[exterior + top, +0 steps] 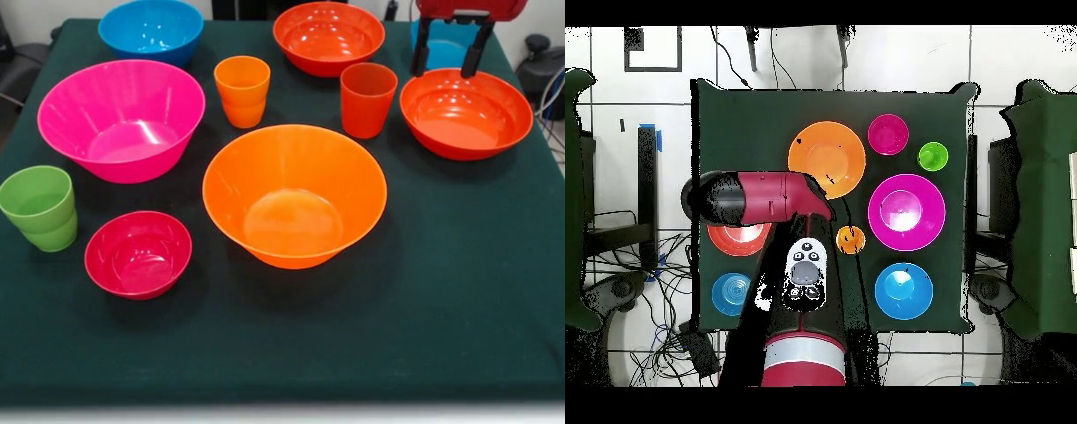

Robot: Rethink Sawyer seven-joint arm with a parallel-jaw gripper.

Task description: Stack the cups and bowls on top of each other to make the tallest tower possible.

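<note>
So the claw (pixel 448 55) sits at the upper right of the front view, two dark fingers (pixel 421 49) spread apart with nothing between them, hanging high over the near rim of a red-orange bowl (pixel 465 113). That bowl lies just below the claw in the frame, so my guess is it only needs to go straight down to catch the rim. Behind the fingers a bit of a small blue bowl (pixel 448 46) peeks through.

Going outward: a red-orange cup (pixel 367 99) stands just left of that bowl, and a second red-orange bowl (pixel 328 37) is up at top centre. An orange cup (pixel 242 90) is further left. The big orange bowl (pixel 294 194), probably the tower's base, is in the middle of the worktop (pixel 459 300), down and left from the claw and well apart from it. Nothing is stacked on it yet.

Far side of the frame: pink bowl (pixel 121 119) at left, blue bowl (pixel 151 29) upper left, crimson bowl (pixel 138 253) and green cup (pixel 40 208) lower left. Bowls are round, so grip angle hardly matters.
</note>
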